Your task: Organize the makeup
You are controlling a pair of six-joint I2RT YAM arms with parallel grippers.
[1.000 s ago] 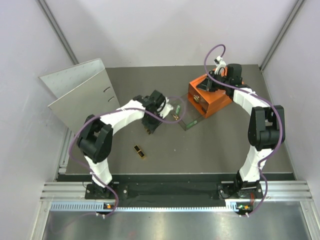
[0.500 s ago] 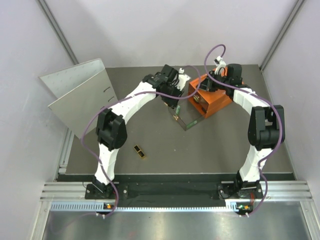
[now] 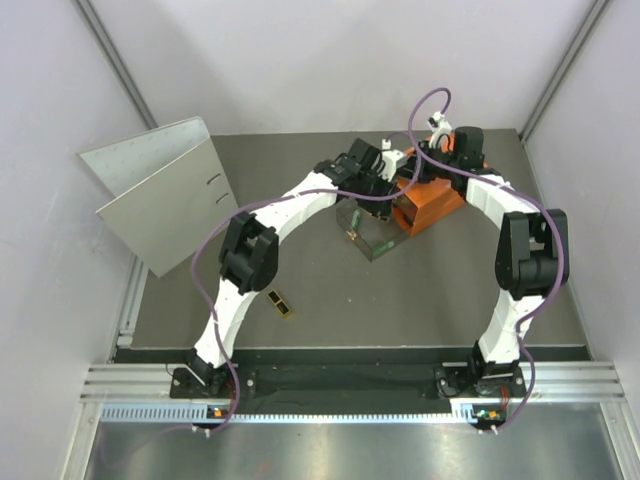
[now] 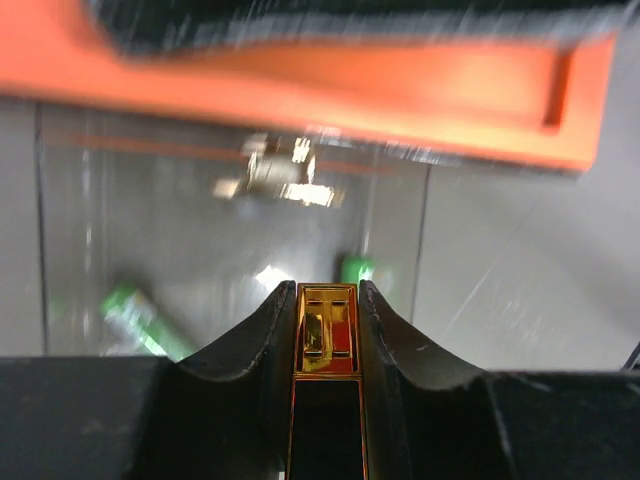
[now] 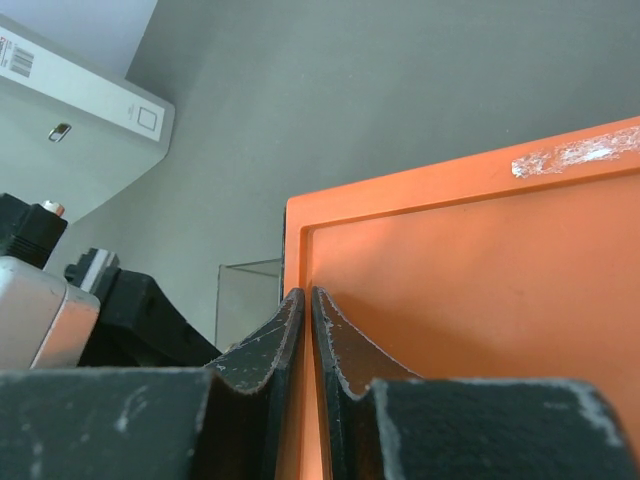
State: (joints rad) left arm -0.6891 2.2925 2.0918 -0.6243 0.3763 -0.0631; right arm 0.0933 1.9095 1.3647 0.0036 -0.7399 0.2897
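Note:
My left gripper (image 3: 388, 180) reaches over the clear drawer (image 3: 368, 230) pulled out in front of the orange drawer box (image 3: 437, 198). In the left wrist view it (image 4: 327, 292) is shut on a slim gold-and-black makeup case (image 4: 326, 330), held above the drawer. Two green sticks (image 4: 138, 317) (image 4: 356, 268) lie blurred in the drawer below. A black-and-gold palette (image 3: 281, 303) lies on the table near the left arm. My right gripper (image 3: 428, 165) (image 5: 305, 296) is shut, its tips on the top left edge of the orange box (image 5: 470, 270). The tubes are visible.
The large grey ring binder (image 3: 160, 190) stands open at the far left; it also shows in the right wrist view (image 5: 70, 110). Grey walls close in on both sides of the dark table (image 3: 420, 300).
My left arm has swung from the middle of the table to the right and back, carrying the gold-and-black case over the clear drawer. The right arm has not moved.

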